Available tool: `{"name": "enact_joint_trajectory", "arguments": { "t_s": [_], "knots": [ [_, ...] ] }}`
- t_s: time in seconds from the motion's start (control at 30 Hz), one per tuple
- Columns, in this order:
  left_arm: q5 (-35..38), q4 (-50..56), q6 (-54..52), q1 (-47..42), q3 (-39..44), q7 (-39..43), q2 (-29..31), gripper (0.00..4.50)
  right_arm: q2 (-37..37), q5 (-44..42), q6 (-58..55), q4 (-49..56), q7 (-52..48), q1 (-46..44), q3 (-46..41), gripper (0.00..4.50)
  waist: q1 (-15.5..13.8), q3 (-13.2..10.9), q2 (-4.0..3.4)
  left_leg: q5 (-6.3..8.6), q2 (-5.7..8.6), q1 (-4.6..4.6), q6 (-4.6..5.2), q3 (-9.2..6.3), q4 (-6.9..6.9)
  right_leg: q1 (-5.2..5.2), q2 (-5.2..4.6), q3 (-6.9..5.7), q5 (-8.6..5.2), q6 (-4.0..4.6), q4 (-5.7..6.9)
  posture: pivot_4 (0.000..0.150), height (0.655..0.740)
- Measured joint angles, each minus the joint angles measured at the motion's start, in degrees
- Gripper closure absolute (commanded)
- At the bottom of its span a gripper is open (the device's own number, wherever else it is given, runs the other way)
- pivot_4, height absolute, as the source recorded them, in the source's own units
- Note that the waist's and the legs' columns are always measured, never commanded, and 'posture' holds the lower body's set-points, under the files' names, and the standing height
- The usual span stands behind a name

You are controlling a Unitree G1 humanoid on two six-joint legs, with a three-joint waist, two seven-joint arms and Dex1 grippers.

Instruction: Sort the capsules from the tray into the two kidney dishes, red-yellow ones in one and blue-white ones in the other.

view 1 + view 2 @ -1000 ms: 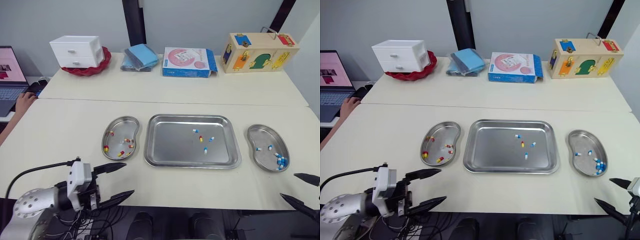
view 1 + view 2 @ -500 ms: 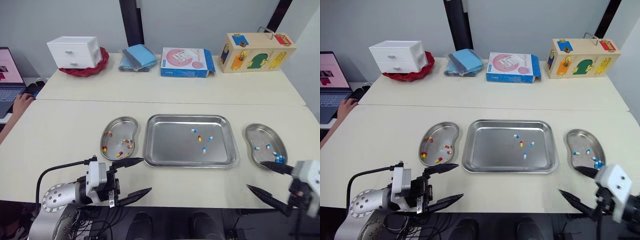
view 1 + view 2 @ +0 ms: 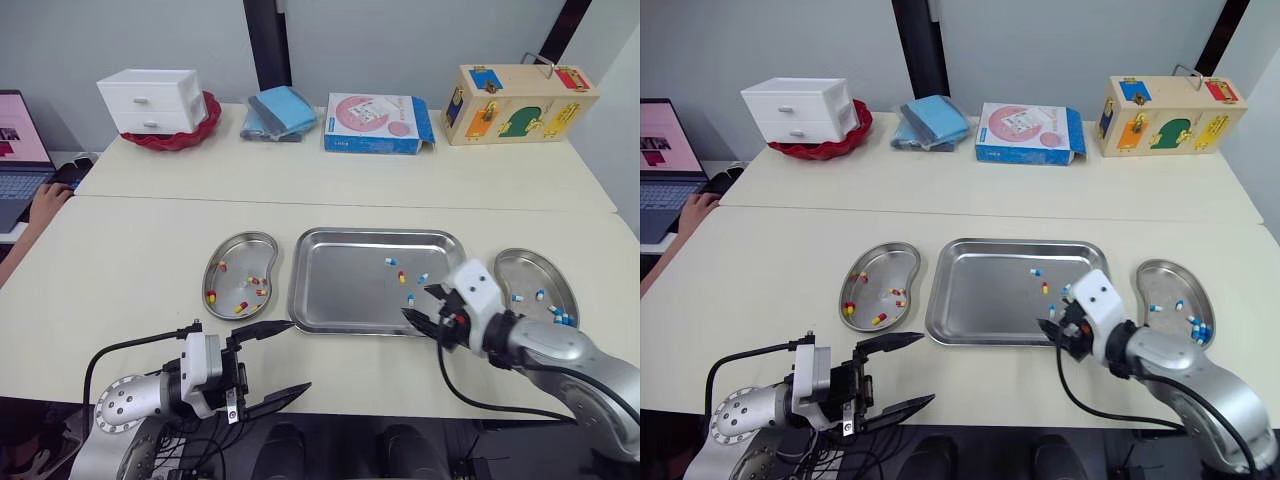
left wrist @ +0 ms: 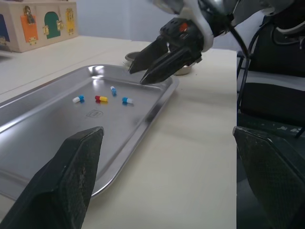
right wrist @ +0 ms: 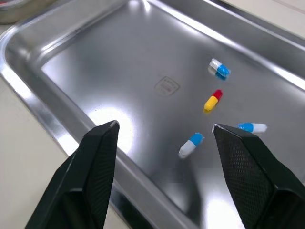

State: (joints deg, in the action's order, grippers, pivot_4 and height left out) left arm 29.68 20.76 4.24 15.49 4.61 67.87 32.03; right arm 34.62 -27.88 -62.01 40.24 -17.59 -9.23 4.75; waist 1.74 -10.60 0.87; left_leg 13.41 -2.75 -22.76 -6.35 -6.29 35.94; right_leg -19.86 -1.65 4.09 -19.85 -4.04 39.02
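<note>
The steel tray lies mid-table with one red-yellow capsule and three blue-white ones, such as the nearest. A kidney dish to its left holds several red-yellow capsules. The kidney dish to its right holds several blue-white ones. My right gripper hangs open over the tray's front right part. In the right wrist view that nearest blue-white capsule lies just ahead of the gap between the fingers, untouched. My left gripper stands open at the table's front edge, near the tray's front left corner.
Along the back of the table stand a white drawer box in a red bowl, a folded blue cloth, a pink and blue box and a wooden lock box. A laptop and a person's hand are at far left.
My right arm has swung in from the front right edge to above the tray's front right part. The left gripper has edged a little toward the tray. Both stay open.
</note>
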Motion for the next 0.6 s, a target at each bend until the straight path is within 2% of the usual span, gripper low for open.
{"name": "enact_joint_trajectory", "arguments": {
  "t_s": [0.2,0.4,0.47,0.6],
  "knots": [
    [-0.6,-0.5,0.3,-0.6,-0.6,-0.9,-0.3,0.0,-3.7,4.1,-3.6,-5.8,4.1,-4.4,4.8,1.23,0.0,0.0,-0.01,0.0,0.0,-0.1,0.0,0.01,-0.02,-0.17,0.0,0.01,0.0,0.01,0.04,0.15,0.74],
    [-0.9,-1.1,1.1,-1.5,-1.7,-1.0,-0.4,0.0,-3.6,7.6,-3.1,-7.7,4.0,-5.0,6.4,1.23,0.1,0.0,-0.02,0.0,0.0,-0.12,0.0,0.02,-0.02,-0.2,0.0,0.01,0.01,0.01,0.06,0.15,0.74],
    [-1.0,-1.2,1.2,-1.8,-1.9,-1.1,-0.4,0.0,-3.6,8.4,-2.7,-7.9,3.8,-5.0,6.7,1.58,0.1,0.0,-0.02,0.0,0.0,-0.12,0.0,0.01,-0.02,-0.2,0.0,0.01,0.01,0.01,0.06,0.15,0.74],
    [-1.3,-1.9,1.3,-2.2,-1.9,-1.1,-0.4,0.0,-2.5,9.2,-1.7,-7.9,2.4,-5.3,8.1,2.6,0.1,0.0,-0.03,0.0,0.0,-0.12,0.01,0.01,-0.02,-0.19,0.0,0.0,0.01,0.01,0.06,0.15,0.74]
  ]
}}
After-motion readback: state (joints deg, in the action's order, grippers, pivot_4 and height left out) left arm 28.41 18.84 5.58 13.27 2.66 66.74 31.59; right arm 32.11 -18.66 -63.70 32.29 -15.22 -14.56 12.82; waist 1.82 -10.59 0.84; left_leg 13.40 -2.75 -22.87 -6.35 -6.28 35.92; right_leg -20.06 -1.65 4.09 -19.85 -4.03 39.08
